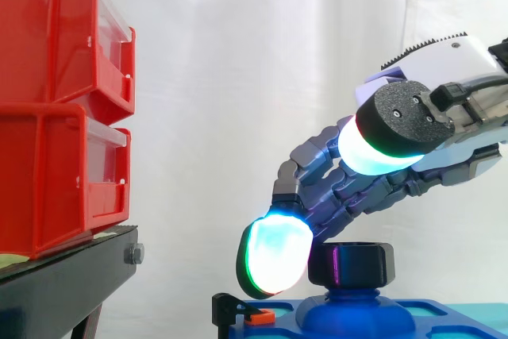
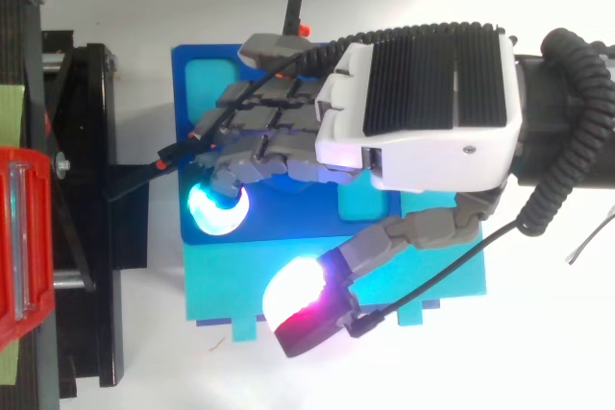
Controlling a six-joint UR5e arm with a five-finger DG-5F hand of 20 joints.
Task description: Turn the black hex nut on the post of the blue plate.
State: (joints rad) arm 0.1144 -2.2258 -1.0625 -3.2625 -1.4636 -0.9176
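Note:
The black hex nut (image 1: 352, 263) sits on a rounded blue post (image 1: 353, 307) rising from the blue plate (image 2: 207, 69). My hand (image 2: 423, 103) reaches in from the right and arches over the nut, which it hides in the top view. In the side view its fingers (image 1: 349, 192) slope down across the nut's top, and one glowing fingertip (image 1: 274, 256) hangs just left of the nut, close to its side. The thumb (image 1: 389, 136) is held well above and apart from the nut; from above the thumb (image 2: 312, 300) is splayed out over the cyan tray. Nothing is pinched; the hand is open.
Two stacked red bins (image 1: 55, 109) stand on a black stand (image 1: 63, 283) to the left, with a gap between them and the plate. A small black clamp with an orange part (image 1: 242, 311) sits at the plate's left edge. A cyan tray (image 2: 231, 285) adjoins the plate.

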